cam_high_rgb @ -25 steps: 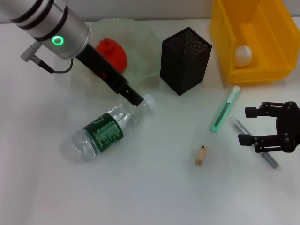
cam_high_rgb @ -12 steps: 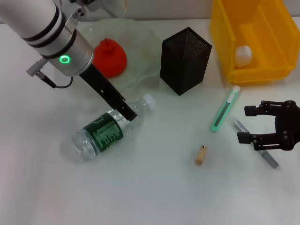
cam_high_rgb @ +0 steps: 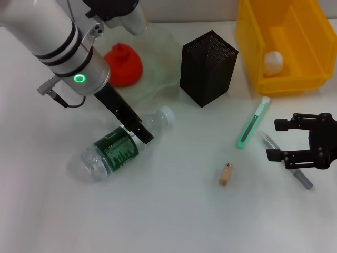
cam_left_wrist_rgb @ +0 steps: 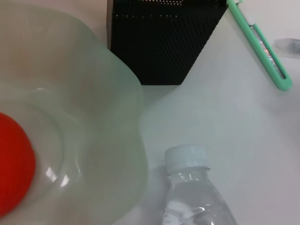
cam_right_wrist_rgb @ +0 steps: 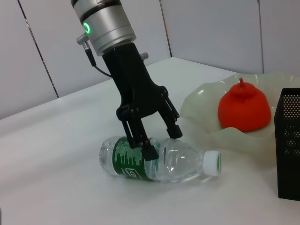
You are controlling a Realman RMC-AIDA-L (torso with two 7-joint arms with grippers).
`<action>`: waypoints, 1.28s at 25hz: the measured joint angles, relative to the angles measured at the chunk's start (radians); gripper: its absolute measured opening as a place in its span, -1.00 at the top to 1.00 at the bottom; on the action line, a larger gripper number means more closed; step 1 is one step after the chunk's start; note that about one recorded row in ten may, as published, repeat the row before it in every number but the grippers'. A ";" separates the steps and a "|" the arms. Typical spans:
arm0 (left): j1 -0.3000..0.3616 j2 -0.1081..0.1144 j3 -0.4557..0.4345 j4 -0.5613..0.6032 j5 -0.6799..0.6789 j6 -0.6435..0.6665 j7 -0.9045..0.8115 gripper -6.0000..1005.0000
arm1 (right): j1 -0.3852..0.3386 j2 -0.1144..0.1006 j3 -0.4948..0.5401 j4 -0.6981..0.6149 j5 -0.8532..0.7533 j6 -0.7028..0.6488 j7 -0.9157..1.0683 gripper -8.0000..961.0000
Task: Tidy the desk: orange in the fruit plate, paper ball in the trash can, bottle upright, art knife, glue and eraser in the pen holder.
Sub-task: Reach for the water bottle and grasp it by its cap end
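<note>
Change: I compare against the two earlier head frames; the left gripper [cam_high_rgb: 138,133] has come down from the fruit plate side onto the clear plastic water bottle with the dark green label [cam_high_rgb: 118,149].
Left gripper state: fingers spread, straddling the bottle's shoulder near the label; in the right wrist view one finger [cam_right_wrist_rgb: 145,149] lies against the bottle wall. Not yet pinching.
Bottle: on its side on the table, white cap [cam_left_wrist_rgb: 186,156] pointing toward the tall black metal-mesh pen holder [cam_high_rgb: 207,67]; position unchanged across the frames.
Meaning for task: I judge the bottle-upright step to be at the grasp stage; closing on the shoulder should come next. A round, smooth body could roll out from between the fingers.
Right gripper [cam_high_rgb: 283,140]: fingers spread, hovering over the long grey stick [cam_high_rgb: 301,178] near the table's right edge; unmoved.
Done so far: lumpy red-orange fruit [cam_high_rgb: 122,64] sits in the ruffled pale-green glass dish [cam_high_rgb: 163,58]; white paper ball [cam_high_rgb: 274,61] lies in the bright yellow plastic bin [cam_high_rgb: 254,47].
Outstanding: green art knife [cam_high_rgb: 253,123] and small tan eraser stub [cam_high_rgb: 226,174] lie on the table, apart from the holder.
Surface: plain white tabletop [cam_high_rgb: 168,221], matte.
Room: pale grey wall panels [cam_right_wrist_rgb: 211,28] behind the table in the right wrist view.
</note>
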 joint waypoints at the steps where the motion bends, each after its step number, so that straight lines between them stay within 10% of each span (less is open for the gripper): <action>1: 0.000 0.000 0.006 -0.003 0.000 -0.007 0.000 -0.65 | 0.000 0.000 0.000 0.000 0.000 0.000 0.000 -0.72; 32: 0.000 -0.002 0.304 -0.031 -0.229 -0.223 -0.018 -0.62 | 0.000 0.002 -0.005 -0.003 0.000 -0.007 0.017 -0.72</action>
